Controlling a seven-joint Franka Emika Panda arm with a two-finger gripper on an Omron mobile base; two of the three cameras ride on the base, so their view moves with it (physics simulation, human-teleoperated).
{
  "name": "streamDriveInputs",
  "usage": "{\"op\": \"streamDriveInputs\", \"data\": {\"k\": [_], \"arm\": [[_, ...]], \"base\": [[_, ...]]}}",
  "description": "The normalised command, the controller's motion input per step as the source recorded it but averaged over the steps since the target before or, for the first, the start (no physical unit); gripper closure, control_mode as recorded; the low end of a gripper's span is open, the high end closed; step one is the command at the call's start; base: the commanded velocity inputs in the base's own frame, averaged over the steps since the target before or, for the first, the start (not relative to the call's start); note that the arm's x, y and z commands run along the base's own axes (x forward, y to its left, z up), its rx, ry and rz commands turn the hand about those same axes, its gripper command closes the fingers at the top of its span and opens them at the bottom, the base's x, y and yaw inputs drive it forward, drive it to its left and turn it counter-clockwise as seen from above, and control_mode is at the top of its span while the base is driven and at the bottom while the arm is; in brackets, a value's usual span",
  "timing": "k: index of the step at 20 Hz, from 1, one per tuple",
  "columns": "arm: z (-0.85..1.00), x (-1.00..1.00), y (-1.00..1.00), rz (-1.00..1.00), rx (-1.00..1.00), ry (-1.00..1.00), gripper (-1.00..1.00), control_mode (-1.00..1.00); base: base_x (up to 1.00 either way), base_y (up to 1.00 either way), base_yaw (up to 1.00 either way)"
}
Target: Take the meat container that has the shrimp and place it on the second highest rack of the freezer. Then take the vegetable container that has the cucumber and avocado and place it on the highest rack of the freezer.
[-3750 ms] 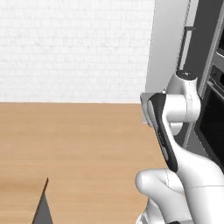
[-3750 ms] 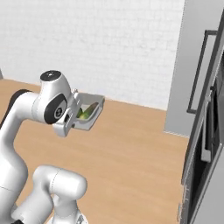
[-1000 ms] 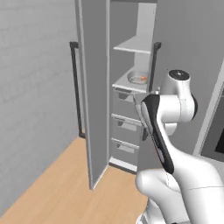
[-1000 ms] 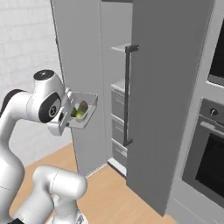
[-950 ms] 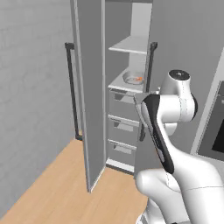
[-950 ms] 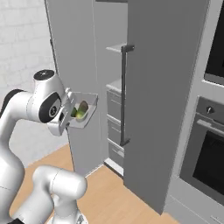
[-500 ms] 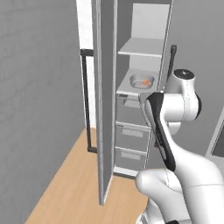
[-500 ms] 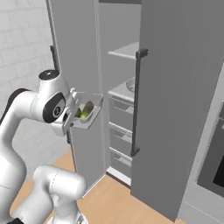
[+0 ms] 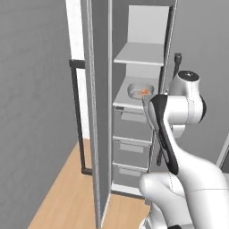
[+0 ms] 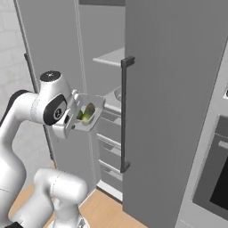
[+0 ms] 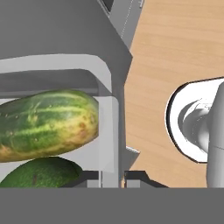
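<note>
Right base view: the white arm's pincer is pinching the rim of the vegetable container, a grey tub carried in the air in front of the open freezer. Hand view shows the cucumber lying above the avocado inside it. Left base view shows the meat container with the shrimp on the lower shelf, below the highest rack.

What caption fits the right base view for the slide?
Robot hand holds the tub of cucumber and avocado before the open freezer, top shelf bare.
</note>
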Motion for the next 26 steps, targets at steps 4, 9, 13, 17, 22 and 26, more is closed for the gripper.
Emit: {"op": "streamDriveInputs", "data": {"k": [4, 9, 13, 17, 22, 26], "arm": [[0.00, 0.00, 0.00, 0.00, 0.00, 0.00, 1.00, 1.00], [0.00, 0.00, 0.00, 0.00, 0.00, 0.00, 1.00, 1.00], [0.00, 0.00, 0.00, 0.00, 0.00, 0.00, 1.00, 1.00], [0.00, 0.00, 0.00, 0.00, 0.00, 0.00, 1.00, 1.00], [0.00, 0.00, 0.00, 0.00, 0.00, 0.00, 1.00, 1.00], [0.00, 0.00, 0.00, 0.00, 0.00, 0.00, 1.00, 1.00]], "base": [[0.59, 0.13, -0.12], [0.51, 0.31, -0.11], [0.44, 0.26, -0.14], [0.48, 0.14, -0.16], [0.47, 0.26, -0.21], [0.41, 0.23, -0.23]]}}
